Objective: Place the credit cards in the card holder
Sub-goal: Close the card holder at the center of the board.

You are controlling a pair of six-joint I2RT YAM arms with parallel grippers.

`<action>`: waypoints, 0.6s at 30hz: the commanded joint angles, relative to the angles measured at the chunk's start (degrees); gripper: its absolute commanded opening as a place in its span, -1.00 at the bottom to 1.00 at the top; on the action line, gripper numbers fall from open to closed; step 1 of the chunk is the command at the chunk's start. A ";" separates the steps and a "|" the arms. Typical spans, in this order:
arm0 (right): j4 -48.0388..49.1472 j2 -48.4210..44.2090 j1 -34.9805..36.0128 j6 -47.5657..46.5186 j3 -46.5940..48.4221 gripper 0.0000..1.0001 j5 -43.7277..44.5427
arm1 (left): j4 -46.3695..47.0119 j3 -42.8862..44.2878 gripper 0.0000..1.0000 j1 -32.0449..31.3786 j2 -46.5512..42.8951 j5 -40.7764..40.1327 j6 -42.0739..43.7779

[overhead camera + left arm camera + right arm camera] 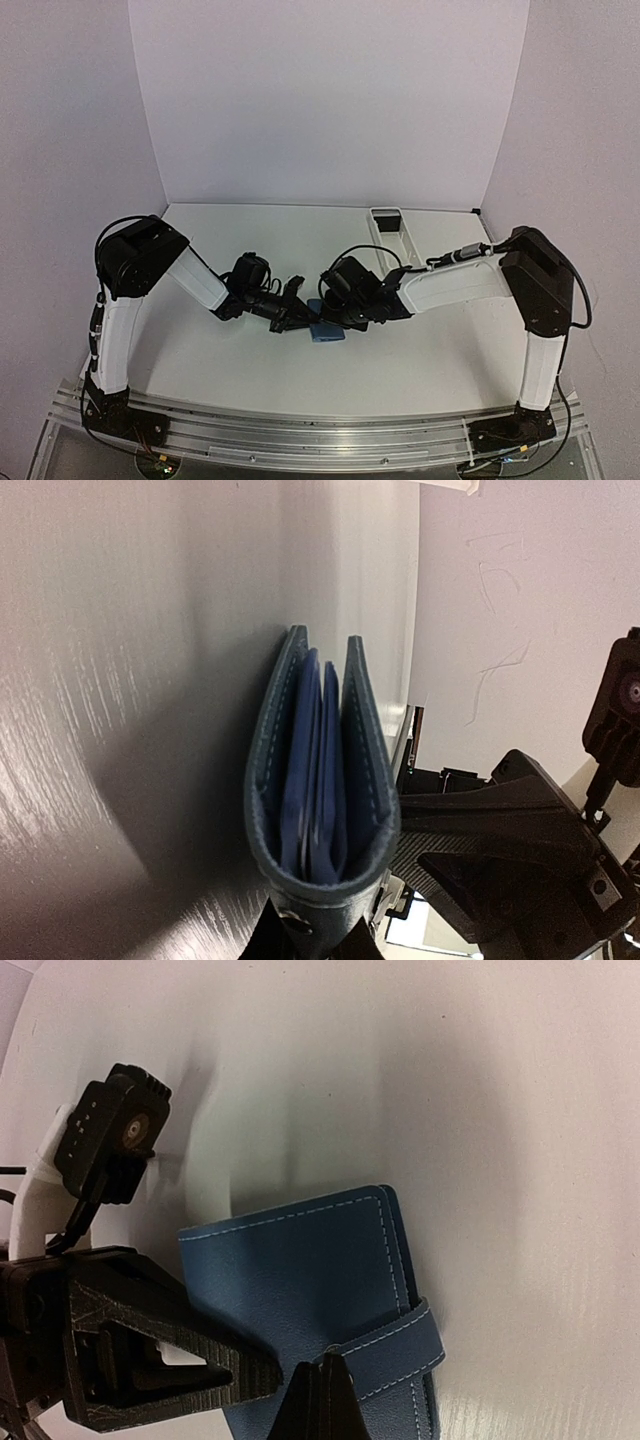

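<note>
where the two arms meet near the middle of the table (430, 370), the blue wallet (300, 1270) sits folded, its covers slightly agape. the left gripper (312, 935) pinches its folded spine. the right gripper (318, 1390), fingers pressed together, touches the strap (400, 1345).

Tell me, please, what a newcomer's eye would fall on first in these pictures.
First comes the blue wallet in the middle of the table. The left end effector grips its fold, with lighter blue leaves showing inside. The right end effector, shut, touches it beside the strap. A white tray lies at the back, right of centre.
</note>
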 commanded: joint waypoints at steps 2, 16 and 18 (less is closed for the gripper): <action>0.43 0.52 0.47 -1.39 3.14 -1.00 1.38 | -11.03 -3.05 -1.00 -1.23 6.39 -5.22 0.12; 1.06 0.45 0.49 -0.77 1.06 -1.00 1.47 | -11.01 -3.05 -1.00 -1.32 6.15 -5.01 0.03; 0.89 1.11 0.53 -1.32 1.61 -1.00 1.17 | -11.01 -2.93 -1.00 -1.34 6.23 -5.03 0.02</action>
